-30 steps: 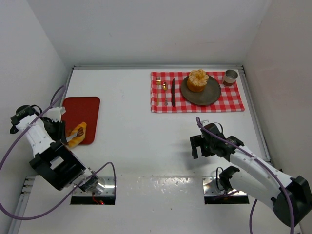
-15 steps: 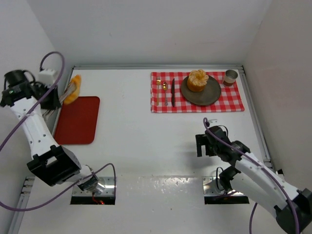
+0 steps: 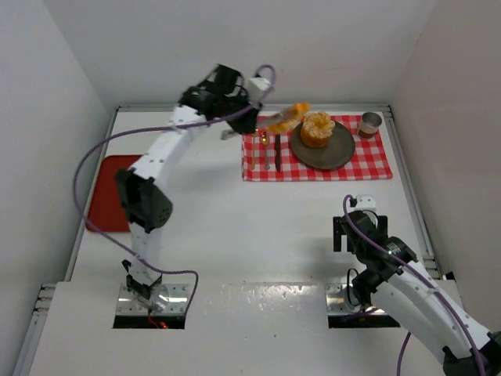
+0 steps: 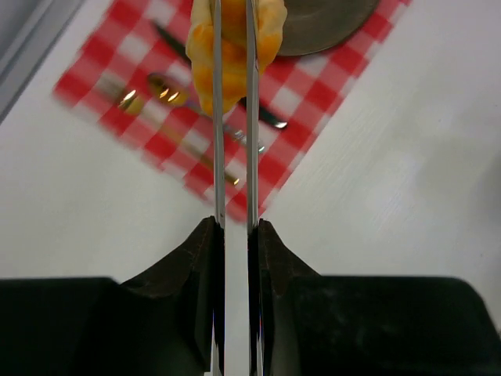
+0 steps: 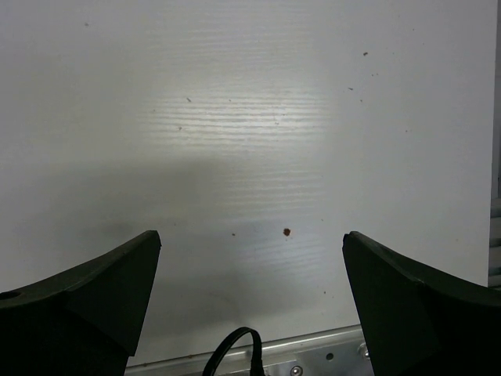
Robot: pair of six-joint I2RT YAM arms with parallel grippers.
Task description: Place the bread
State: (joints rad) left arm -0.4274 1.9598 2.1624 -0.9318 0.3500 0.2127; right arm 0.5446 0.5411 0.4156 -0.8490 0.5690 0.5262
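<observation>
The bread shows as two pieces. A round ridged bun (image 3: 317, 129) sits on a dark plate (image 3: 338, 153) on the red checked cloth (image 3: 376, 166). My left gripper (image 3: 279, 122) is shut on a golden croissant (image 3: 293, 115) and holds it in the air over the cloth's left part, just left of the bun. In the left wrist view the croissant (image 4: 199, 55) is pinched between my thin fingers (image 4: 218, 117), above the cutlery and beside the plate (image 4: 329, 23). My right gripper (image 3: 352, 232) is open over bare table near the front right, with nothing between its fingers (image 5: 94, 290).
A knife (image 3: 277, 149) and gold cutlery (image 3: 264, 141) lie on the cloth left of the plate. A small cup (image 3: 370, 123) stands at the cloth's far right corner. A red board (image 3: 106, 196) lies at the left edge. White walls close in on three sides.
My left arm swung from the left wall above the red board across to the back right, carrying the croissant over the cloth. My right arm shifted slightly to the right.
</observation>
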